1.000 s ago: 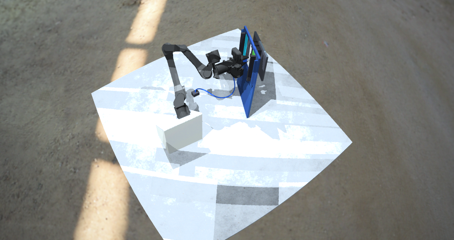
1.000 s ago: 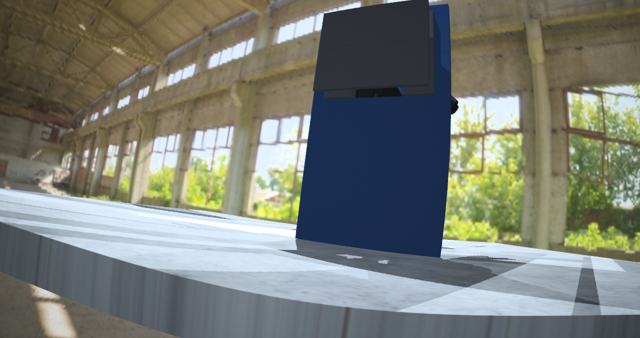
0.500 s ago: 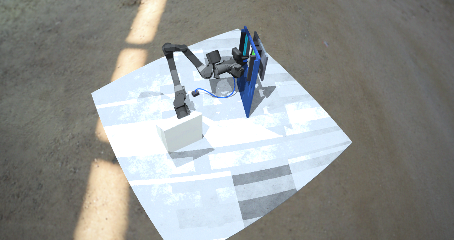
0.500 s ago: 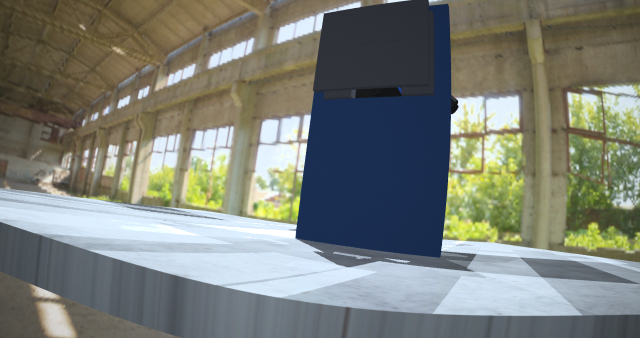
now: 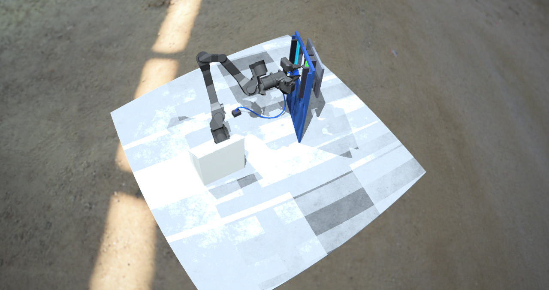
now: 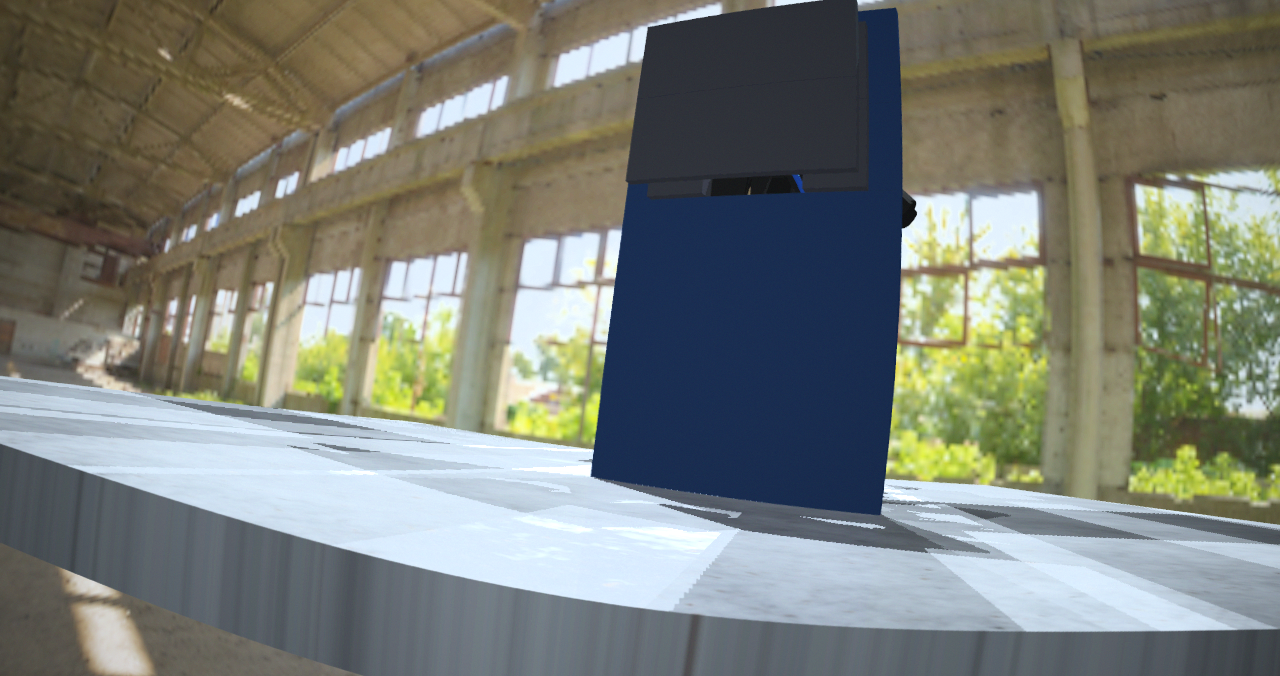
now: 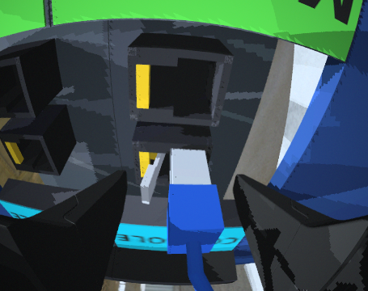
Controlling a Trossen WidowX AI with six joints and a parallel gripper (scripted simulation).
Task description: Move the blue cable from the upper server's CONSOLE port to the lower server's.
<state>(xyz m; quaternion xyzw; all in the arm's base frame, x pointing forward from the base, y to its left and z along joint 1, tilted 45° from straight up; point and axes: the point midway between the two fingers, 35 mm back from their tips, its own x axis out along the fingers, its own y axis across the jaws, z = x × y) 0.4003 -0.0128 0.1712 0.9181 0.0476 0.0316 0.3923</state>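
Wrist view: robot hand (image 5: pixel 300 71) (image 7: pixel 182 181) wide open, nothing gripped, fingers either side of blue plug body (image 7: pixel 193 208), apart from it. Plug's clear tip (image 7: pixel 190 166) is at the lower port of the middle pair, tab (image 7: pixel 151 182) angled out on one side; can't tell if fully seated. Cyan label (image 7: pixel 141 235) w/ partly hidden lettering behind plug, green label (image 7: pixel 192 10) at opp. edge. Top view: blue cable (image 5: pixel 268 117) (image 7: pixel 196 263) runs to small blk block (image 5: pixel 236 113) on desk (image 5: pixel 268 227) (image 6: pixel 537 529).

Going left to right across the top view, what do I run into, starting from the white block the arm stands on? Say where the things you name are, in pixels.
White block (image 5: pixel 221 161), cable's black end box (image 5: pixel 236 113), gripper (image 5: pixel 298 71) (image 7: pixel 182 181), gray panel behind the blue rack panel (image 5: pixel 319 71).
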